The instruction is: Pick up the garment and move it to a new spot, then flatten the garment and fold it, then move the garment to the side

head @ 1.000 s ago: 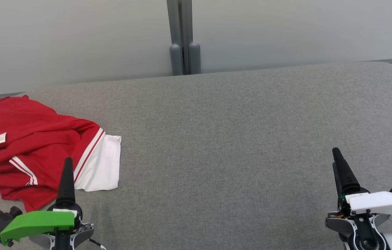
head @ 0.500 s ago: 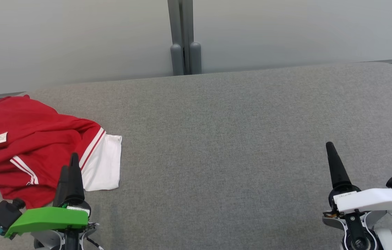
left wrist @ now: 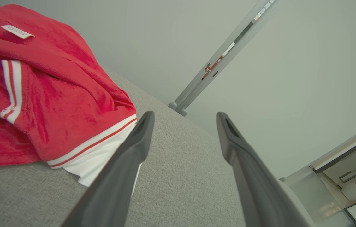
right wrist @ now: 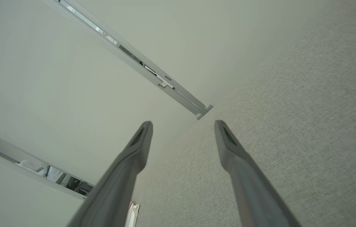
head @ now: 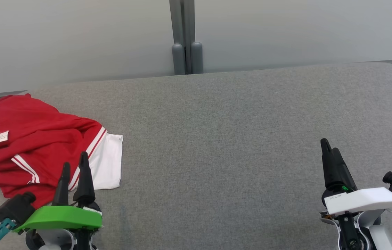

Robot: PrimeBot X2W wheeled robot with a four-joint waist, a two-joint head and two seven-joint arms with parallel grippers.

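Where grey fabric-covered worktop (head: 223, 139) nears its left edge, crumpled red garment (head: 36, 139) lies heaped, unfolded: white-striped trim, white sleeve panel, small white label. Left pincer (head: 75, 160), green-shelled: two dark fingers spread wide, empty, tips just beside garment's white panel; contact cannot be told. Right pincer (head: 329, 146), white-shelled: spread wide, empty, over bare worktop, well apart from garment. Pale wall (head: 78, 41), grey post (head: 185, 38) behind.

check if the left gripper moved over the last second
Yes. Against the garment's white sleeve, which has stayed put, the left gripper has shifted to the robot's right and twisted, so both open fingers now show.
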